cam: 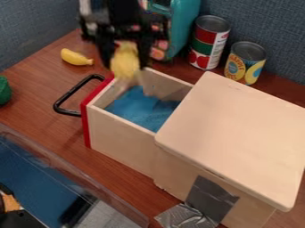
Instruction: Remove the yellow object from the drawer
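Observation:
The gripper (125, 55) hangs at the upper left, over the back left corner of the open wooden drawer (122, 133). It is shut on a blurred yellow object (125, 61), which is held between its fingers at about the height of the drawer's rim or above. The drawer has a red front with a black handle, stands pulled out to the left from its wooden box, and has a blue bottom.
The wooden box (238, 129) fills the right side. Two cans (209, 42) and a teal toy (183, 26) stand at the back. A yellow banana-like toy (76, 57) lies left of the gripper, a green object (3, 90) at the left edge. A clear-walled bin (42, 178) is at the lower left.

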